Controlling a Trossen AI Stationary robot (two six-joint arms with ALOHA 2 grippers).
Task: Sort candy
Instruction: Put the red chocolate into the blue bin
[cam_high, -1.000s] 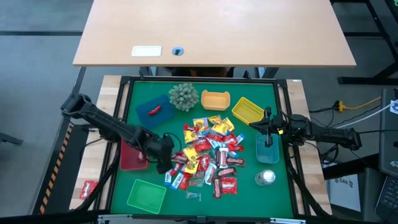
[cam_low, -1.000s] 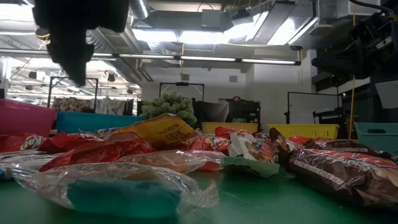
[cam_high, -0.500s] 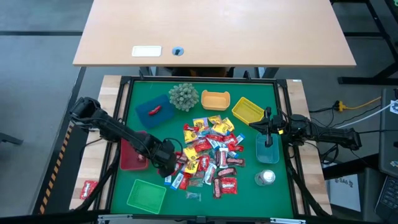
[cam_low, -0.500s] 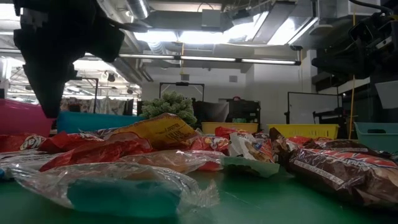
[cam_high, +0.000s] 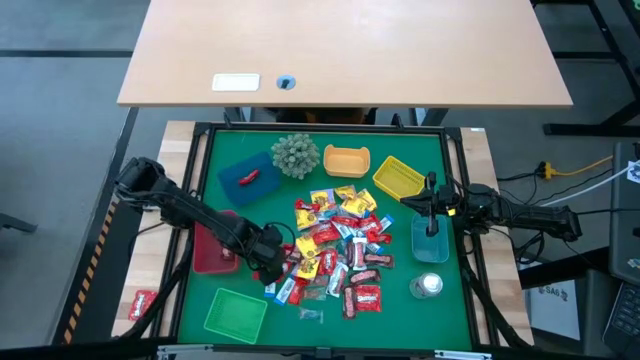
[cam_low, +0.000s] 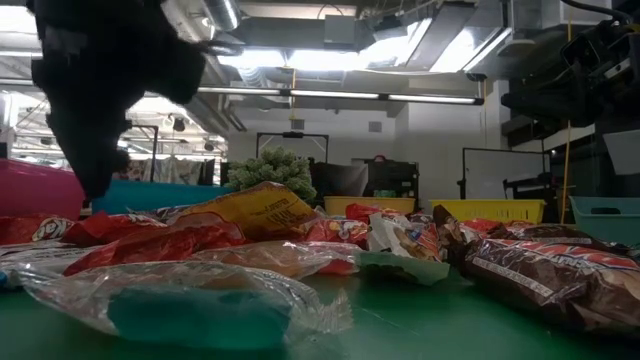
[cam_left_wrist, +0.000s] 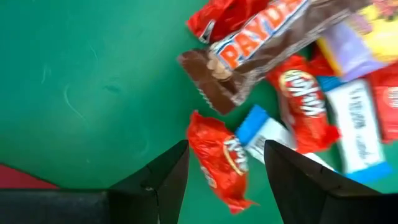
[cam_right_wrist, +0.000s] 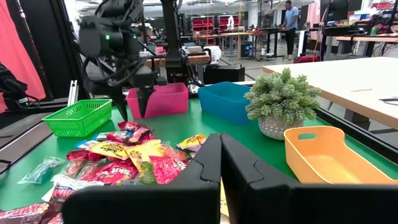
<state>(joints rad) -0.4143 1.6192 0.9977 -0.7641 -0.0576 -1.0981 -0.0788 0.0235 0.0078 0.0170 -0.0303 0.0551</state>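
The candy (cam_high: 335, 250) lies in a loose pile of red, yellow, blue-white and brown wrapped sweets in the middle of the green mat. My left gripper (cam_high: 270, 262) hangs open over the pile's left edge, pointing down. In the left wrist view its gripper (cam_left_wrist: 225, 165) straddles a red-wrapped sweet (cam_left_wrist: 217, 155) that lies flat on the mat, one finger on each side and apart from it. In the low view the left gripper (cam_low: 95, 175) stands just above the sweets. My right gripper (cam_right_wrist: 221, 155) waits shut at the table's right side (cam_high: 432, 200).
Trays ring the pile: blue (cam_high: 243, 177) holding one red sweet, orange (cam_high: 346, 160), yellow (cam_high: 397, 177), red (cam_high: 213, 250), green (cam_high: 236, 313), light blue (cam_high: 431, 242). A spiky plant ball (cam_high: 295, 155) stands at the back. A silvery round thing (cam_high: 428, 285) lies near right.
My left gripper has come down and moved toward the near edge and the pile, turning a little about its own axis, and now hangs low over the pile's left edge. It has stayed open. No sweet has moved.
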